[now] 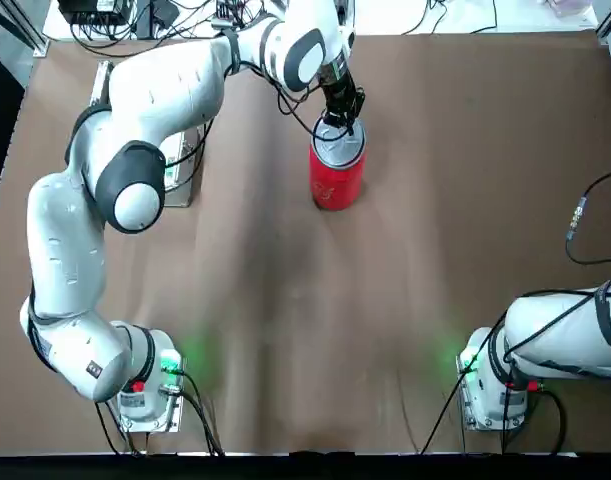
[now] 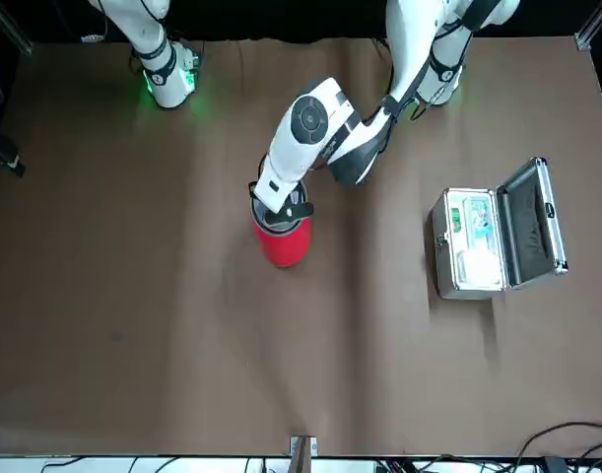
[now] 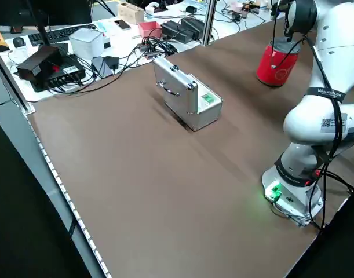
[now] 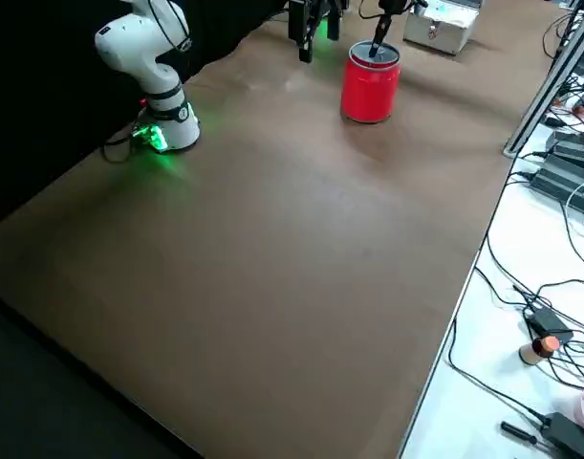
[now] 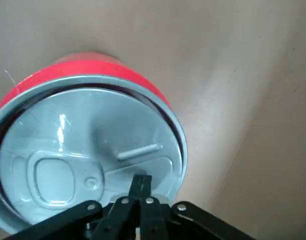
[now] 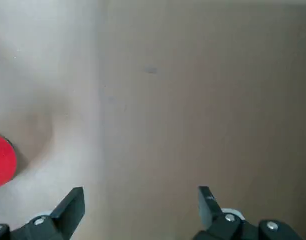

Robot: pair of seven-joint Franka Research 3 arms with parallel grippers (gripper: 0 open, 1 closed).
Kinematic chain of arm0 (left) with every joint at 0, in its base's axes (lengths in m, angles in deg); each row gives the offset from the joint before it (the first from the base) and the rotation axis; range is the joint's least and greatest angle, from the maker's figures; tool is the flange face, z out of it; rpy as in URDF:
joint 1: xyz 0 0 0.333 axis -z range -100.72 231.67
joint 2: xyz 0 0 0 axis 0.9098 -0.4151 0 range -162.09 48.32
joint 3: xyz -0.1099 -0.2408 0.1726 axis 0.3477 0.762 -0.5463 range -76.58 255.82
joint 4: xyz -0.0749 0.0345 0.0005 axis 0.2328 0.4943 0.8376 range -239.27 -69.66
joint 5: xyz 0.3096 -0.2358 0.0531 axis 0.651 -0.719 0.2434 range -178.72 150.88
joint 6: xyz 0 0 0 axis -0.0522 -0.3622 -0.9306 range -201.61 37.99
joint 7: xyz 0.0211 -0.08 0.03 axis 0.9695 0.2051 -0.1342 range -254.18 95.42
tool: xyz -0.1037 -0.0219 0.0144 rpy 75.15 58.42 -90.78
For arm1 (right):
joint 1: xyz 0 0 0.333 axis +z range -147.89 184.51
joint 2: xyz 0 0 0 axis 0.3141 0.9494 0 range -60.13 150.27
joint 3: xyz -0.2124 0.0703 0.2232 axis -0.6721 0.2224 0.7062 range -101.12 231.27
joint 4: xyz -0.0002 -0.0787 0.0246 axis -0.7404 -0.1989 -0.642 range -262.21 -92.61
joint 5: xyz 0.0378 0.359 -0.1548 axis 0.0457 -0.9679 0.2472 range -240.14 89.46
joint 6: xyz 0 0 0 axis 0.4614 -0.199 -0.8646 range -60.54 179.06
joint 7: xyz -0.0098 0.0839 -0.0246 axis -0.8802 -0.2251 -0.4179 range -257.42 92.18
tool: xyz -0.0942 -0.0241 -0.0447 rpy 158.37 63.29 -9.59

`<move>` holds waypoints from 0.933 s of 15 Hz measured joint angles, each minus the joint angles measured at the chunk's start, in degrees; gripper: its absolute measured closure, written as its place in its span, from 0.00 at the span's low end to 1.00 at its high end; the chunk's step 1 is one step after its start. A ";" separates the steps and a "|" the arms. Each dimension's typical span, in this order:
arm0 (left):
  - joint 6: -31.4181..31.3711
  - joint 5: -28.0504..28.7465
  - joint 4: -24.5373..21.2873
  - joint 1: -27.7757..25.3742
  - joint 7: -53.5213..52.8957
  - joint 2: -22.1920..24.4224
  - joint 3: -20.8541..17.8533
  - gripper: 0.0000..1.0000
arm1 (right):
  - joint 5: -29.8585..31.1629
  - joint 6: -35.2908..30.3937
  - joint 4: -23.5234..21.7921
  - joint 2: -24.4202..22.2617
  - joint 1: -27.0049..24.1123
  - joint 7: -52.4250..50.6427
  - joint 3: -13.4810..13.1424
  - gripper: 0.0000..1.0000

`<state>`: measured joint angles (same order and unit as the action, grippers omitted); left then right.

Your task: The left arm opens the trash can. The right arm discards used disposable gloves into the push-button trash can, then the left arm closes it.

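Pressing its closed claw [image 5: 141,179], the left arm meets the green-labelled case's neighbour, the lidded can [image 5: 90,145].Touching the red can's [image 1: 337,180] lid [image 5: 87,150], the left claw [image 5: 141,179] has fingers together.

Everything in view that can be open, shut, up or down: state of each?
Trash can: upright on the table.
Trash can lid: down within the rim; can't tell if latched.
Left gripper: shut, fingertips at the lid.
Right gripper: open, nothing between its fingers, above the table.
Silver case: open, green label visible inside.
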<state>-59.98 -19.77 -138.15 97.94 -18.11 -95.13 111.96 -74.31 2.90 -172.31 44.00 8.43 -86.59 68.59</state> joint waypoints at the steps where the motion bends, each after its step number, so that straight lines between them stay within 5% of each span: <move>1: -0.01 0.02 0.00 0.00 0.00 -0.02 0.00 0.99 | 0.00 0.00 0.00 0.00 -0.01 0.00 -0.02 0.00; 14: -0.24 1.01 0.00 0.30 0.00 -0.77 -0.01 0.99 | -0.03 0.04 -0.01 0.00 0.00 0.42 0.02 0.00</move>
<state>-60.22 -18.76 -138.14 98.24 -18.11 -95.90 111.95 -74.35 2.94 -172.31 44.00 8.43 -86.17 68.61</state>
